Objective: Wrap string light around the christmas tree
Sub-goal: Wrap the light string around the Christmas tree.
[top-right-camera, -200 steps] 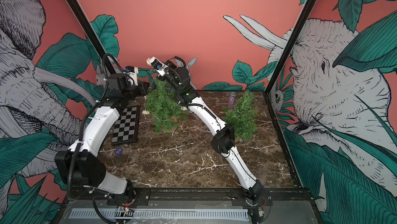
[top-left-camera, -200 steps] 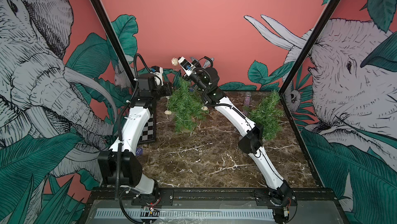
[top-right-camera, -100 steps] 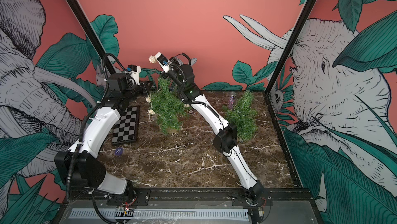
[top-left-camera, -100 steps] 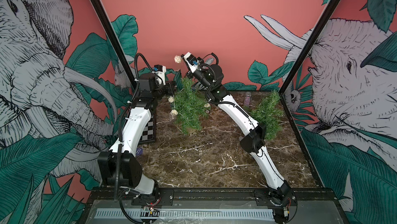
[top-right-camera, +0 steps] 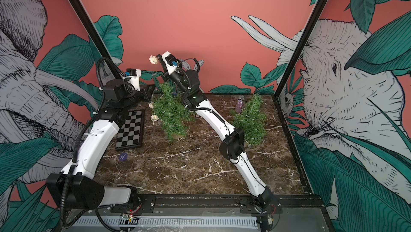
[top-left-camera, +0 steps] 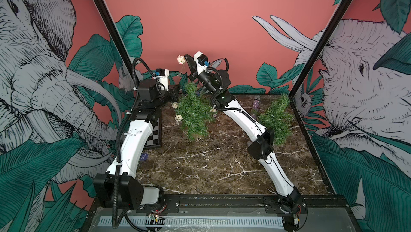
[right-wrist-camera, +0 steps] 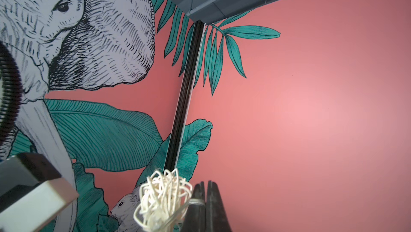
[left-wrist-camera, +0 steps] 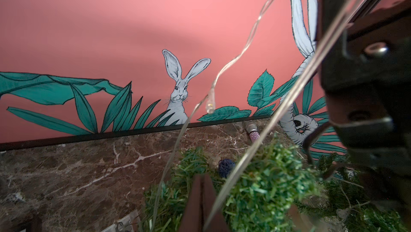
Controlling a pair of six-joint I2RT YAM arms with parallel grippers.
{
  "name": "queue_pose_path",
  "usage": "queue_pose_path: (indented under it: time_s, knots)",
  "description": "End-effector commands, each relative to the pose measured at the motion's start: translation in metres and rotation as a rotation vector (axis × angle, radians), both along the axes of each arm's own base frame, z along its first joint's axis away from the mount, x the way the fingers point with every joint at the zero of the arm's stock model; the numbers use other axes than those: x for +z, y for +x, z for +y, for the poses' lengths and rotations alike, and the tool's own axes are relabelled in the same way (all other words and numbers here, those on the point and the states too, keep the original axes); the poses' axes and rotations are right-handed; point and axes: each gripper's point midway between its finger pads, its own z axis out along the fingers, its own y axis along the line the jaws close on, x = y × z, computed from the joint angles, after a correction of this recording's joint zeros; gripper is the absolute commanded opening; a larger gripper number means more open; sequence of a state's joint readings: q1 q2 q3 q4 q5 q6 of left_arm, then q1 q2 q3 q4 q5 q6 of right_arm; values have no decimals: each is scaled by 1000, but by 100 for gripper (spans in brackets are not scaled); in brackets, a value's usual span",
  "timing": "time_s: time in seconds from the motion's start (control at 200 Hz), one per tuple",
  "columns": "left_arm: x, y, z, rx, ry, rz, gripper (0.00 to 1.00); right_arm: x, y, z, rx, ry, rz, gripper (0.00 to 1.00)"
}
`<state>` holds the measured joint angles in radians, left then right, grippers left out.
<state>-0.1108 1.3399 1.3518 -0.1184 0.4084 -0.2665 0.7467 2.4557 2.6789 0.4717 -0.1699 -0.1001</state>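
The christmas tree (top-left-camera: pixel 194 113) (top-right-camera: pixel 171 110) stands at the middle back of the marble table, in both top views. The string light's white wicker balls (top-left-camera: pixel 178 117) (top-right-camera: pixel 154 117) hang on its left side. My right gripper (top-left-camera: pixel 188 60) (top-right-camera: pixel 159 58) is raised above the treetop, shut on the string light's wire (right-wrist-camera: pixel 195 202), with one wicker ball (right-wrist-camera: pixel 163 197) (top-left-camera: pixel 180 59) right beside the jaws. The wire runs taut down to my left gripper (top-left-camera: pixel 175 90) (left-wrist-camera: pixel 202 179), which is shut on it beside the treetop. A loose strand with a small bulb (left-wrist-camera: pixel 210 106) hangs nearby.
A second small tree (top-left-camera: pixel 275 119) (top-right-camera: pixel 251 117) stands at the right beside my right forearm. A chessboard (top-left-camera: pixel 153 135) (top-right-camera: pixel 131 130) and a purple disc (top-left-camera: pixel 144 157) lie at the left. A purple glitter tube (top-left-camera: pixel 255 105) (left-wrist-camera: pixel 253 134) lies by the back wall.
My right gripper has swung a little up and to the right above the treetop, carrying the wicker ball. The left gripper has edged back to the left.
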Motion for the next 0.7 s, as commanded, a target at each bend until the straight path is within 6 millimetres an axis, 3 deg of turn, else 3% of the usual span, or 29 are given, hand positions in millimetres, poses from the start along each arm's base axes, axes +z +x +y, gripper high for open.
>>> queue_pose_path:
  time_s: [0.0,0.21,0.31,0.505,0.695]
  knots:
    - [-51,-7,8,25,14,174,0,156,-72,-142,-171,443,-287,0]
    - [-56,-3,2,-8,6,186,0,125,-25,-148,-350,389,-243,0]
    - [-59,-3,-2,-28,-1,194,0,120,-23,-142,-402,313,-272,0]
    - [-68,-5,-4,-41,2,216,0,122,-16,-158,-572,254,-282,0]
    - [-82,-6,-1,-29,29,254,16,94,0,-146,-682,65,-290,0]
